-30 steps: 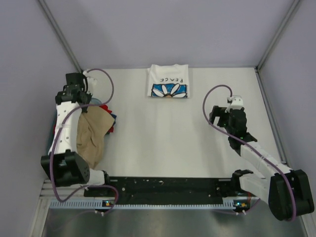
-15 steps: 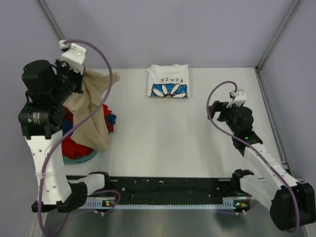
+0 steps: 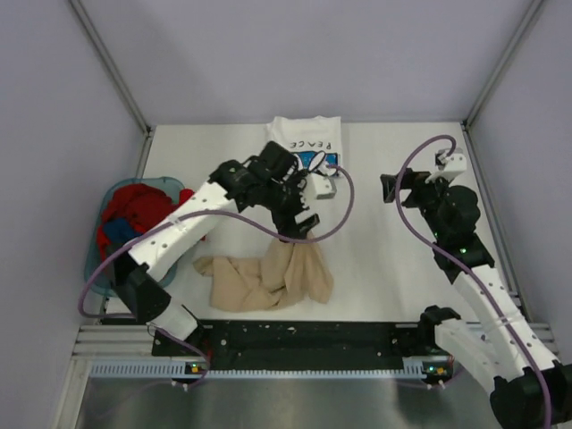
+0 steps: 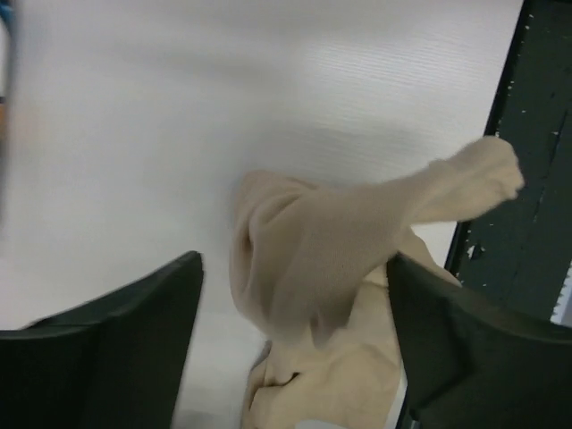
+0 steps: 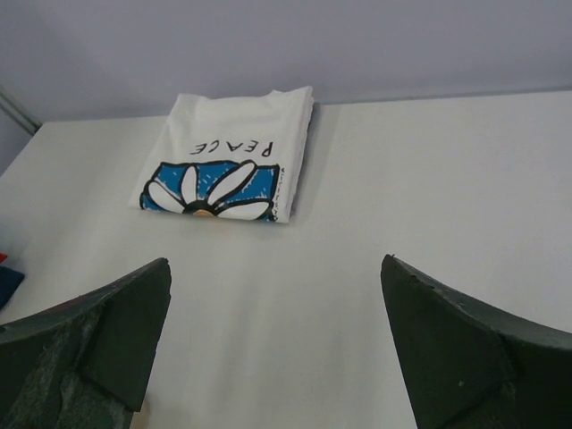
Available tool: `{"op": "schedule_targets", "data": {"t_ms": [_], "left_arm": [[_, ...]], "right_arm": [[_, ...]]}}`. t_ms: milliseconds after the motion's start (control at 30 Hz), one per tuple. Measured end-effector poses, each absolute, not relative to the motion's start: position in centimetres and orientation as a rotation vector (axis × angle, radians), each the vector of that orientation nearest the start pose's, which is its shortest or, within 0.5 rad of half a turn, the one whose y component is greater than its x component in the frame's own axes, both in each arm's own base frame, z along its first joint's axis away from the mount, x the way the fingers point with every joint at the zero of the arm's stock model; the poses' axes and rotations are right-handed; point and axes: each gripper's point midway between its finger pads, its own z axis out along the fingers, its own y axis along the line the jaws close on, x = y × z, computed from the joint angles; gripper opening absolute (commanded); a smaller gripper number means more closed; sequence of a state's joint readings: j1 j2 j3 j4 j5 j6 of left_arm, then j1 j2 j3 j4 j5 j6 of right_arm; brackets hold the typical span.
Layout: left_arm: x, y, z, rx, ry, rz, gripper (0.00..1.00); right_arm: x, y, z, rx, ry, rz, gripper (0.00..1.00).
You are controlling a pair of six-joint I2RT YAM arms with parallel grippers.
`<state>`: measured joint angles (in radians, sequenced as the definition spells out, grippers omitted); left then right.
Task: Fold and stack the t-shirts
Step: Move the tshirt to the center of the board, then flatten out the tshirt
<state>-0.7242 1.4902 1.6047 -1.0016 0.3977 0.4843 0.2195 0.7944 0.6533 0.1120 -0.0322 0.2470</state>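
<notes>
The tan t-shirt [image 3: 268, 279] lies crumpled on the white table near the front edge; in the left wrist view it [image 4: 340, 241] hangs loose between the spread fingers. My left gripper [image 3: 302, 231] is over its right end, jaws wide open [image 4: 293, 261], not clamped on the cloth. The folded white daisy "PEACE" t-shirt [image 3: 307, 147] lies at the back centre, and also shows in the right wrist view [image 5: 228, 161]. My right gripper [image 3: 391, 186] hovers open and empty [image 5: 275, 261] at the right, facing it. Red [image 3: 138, 204] and blue [image 3: 112, 234] t-shirts sit in the basket.
The teal plastic basket [image 3: 94, 268] stands at the left edge of the table. A black rail [image 3: 304, 338] runs along the near edge, just in front of the tan shirt. Grey walls close in on the table's back and sides.
My left arm swung from above the basket to the table's middle, carrying the tan shirt, which now lies on the table with the jaws open. My right gripper rose slightly toward the back.
</notes>
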Motion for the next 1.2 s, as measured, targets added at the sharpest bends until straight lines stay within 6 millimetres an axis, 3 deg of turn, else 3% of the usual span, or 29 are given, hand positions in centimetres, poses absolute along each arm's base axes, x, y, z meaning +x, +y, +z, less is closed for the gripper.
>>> {"op": "schedule_targets", "data": {"t_ms": [100,133,167,267,333,400,500,600,700,767,867,967,1033,1167,1200], "left_arm": [[22.5,-30.3,21.0,1.683,1.956,-0.624,0.99],[22.1,-30.8,20.3,1.72,1.961,-0.626,0.99],[21.7,-31.1,19.7,1.758,1.968,-0.622,0.99],[21.9,-31.2,19.7,1.778,1.962,-0.57,0.99],[23.6,-29.9,20.4,1.712,1.969,-0.499,0.99],[25.7,-27.1,21.1,1.6,1.994,-0.437,0.99],[28.3,-20.8,21.3,1.406,2.08,-0.339,0.96],[29.1,-13.9,19.7,1.248,2.179,-0.212,0.94],[26.5,-9.7,15.6,1.229,2.29,-0.159,0.95],[24.3,-8.3,12.5,1.267,2.355,-0.153,0.96],[20.2,-6.8,7.8,1.369,2.449,-0.185,0.99],[17.4,-6.5,5.1,1.462,2.489,-0.249,0.99],[16.6,-6.8,4.3,1.522,2.481,-0.272,0.99],[16.2,-8.3,3.4,1.662,2.418,-0.288,0.99],[16.1,-8.9,2.9,1.714,2.398,-0.283,0.98]], "right_arm": [[32.5,8.3,27.4,0.02,1.687,0.353,0.92],[32.7,8.4,27.0,0.015,1.724,0.344,0.86],[32.8,8.5,26.6,0.005,1.754,0.34,0.74],[33.2,9.8,24.3,-0.07,1.904,0.37,0.44],[33.4,10.9,22.4,-0.099,2.004,0.424,0.37],[32.9,12.7,20.0,-0.127,2.113,0.525,0.42],[31.4,15.8,15.7,-0.203,2.286,0.638,0.55],[27.8,20.5,12.4,-0.422,2.414,0.731,0.65],[24.9,24.6,11.7,-0.662,2.428,0.785,0.73],[24.1,26.9,12.0,-0.787,2.396,0.811,0.74],[24.2,28.3,11.3,-0.856,2.397,0.843,0.72],[24.0,28.7,9.1,-0.887,2.466,0.863,0.66],[23.2,28.6,7.4,-0.907,2.533,0.882,0.51],[21.8,28.5,6.7,-0.953,2.579,0.939,0.0],[21.7,28.5,6.9,-0.953,2.577,0.956,0.0]]}}
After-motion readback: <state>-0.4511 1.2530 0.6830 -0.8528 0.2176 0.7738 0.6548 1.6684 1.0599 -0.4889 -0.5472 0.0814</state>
